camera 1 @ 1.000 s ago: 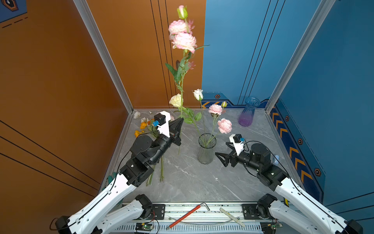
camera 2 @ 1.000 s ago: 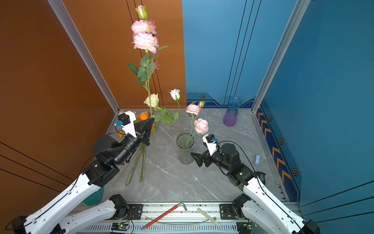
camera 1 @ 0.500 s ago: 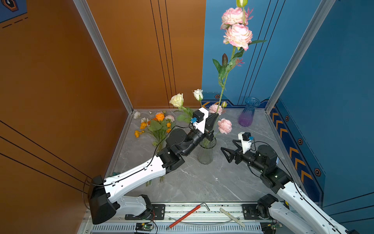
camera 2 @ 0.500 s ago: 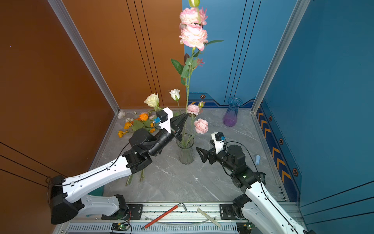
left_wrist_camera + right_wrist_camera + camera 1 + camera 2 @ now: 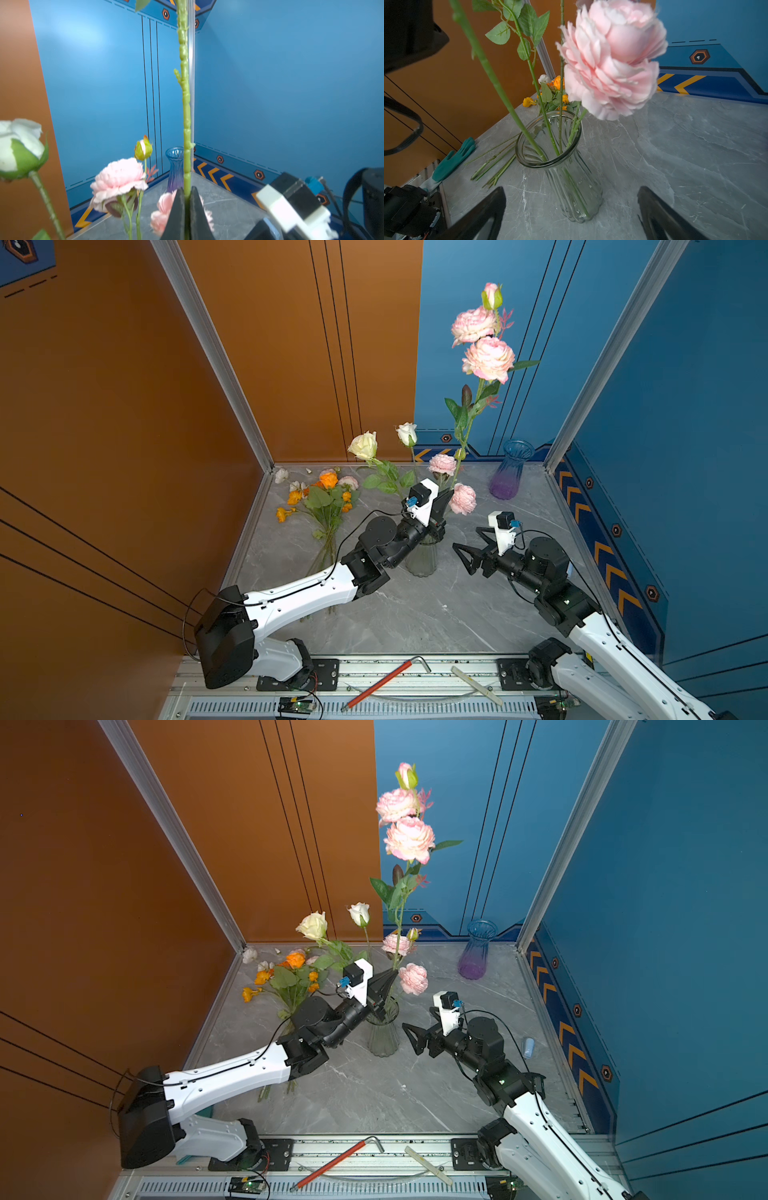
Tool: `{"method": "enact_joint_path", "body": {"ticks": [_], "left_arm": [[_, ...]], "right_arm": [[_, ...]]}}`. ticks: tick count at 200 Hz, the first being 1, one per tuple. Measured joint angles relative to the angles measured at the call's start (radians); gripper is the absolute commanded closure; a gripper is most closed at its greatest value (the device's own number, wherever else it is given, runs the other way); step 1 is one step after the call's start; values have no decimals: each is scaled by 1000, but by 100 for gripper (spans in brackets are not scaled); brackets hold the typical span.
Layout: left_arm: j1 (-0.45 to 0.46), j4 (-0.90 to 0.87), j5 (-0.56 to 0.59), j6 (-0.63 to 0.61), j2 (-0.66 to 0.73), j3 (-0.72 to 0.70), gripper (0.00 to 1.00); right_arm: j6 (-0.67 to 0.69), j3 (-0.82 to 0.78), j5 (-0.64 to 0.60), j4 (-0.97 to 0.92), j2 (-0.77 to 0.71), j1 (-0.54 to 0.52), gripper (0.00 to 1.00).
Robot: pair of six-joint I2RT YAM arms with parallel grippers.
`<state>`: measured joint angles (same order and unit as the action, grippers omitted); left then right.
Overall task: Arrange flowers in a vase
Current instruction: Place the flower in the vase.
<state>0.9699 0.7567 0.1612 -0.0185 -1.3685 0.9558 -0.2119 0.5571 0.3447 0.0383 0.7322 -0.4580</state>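
L gripper: clamped on tall pink stem, upright, foot in clear vase.
R gripper: jaws wide, empty, just beside vase.
Other flowers: loose bunch flat on table, back-left.

We find the middle vase on the table, several stems standing in it; loose flowers lie flat to its left; the second vase stands well behind, at the far right corner.
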Motion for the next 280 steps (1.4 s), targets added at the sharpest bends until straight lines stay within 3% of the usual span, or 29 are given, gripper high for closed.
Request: {"method": "enact_joint_path", "body": {"ticks": [78,194,216,245,272,280], "left_arm": [[-2,90,29,31,17,-208,98],[10,116,109,72,53,-343,75],[17,116,119,71,96,-368,66],[26,101,133,49,189,-405,47],[25,-19,130,15,315,-400,33],[25,-87,123,-6,350,-383,24]], "right_arm": [[0,0,5,1,14,0,0],[-4,0,23,8,21,0,0],[-3,0,27,8,21,0,0],[-2,0,38,8,21,-7,0],[14,-4,37,22,20,-44,0],[26,-6,35,24,19,-55,0]]}}
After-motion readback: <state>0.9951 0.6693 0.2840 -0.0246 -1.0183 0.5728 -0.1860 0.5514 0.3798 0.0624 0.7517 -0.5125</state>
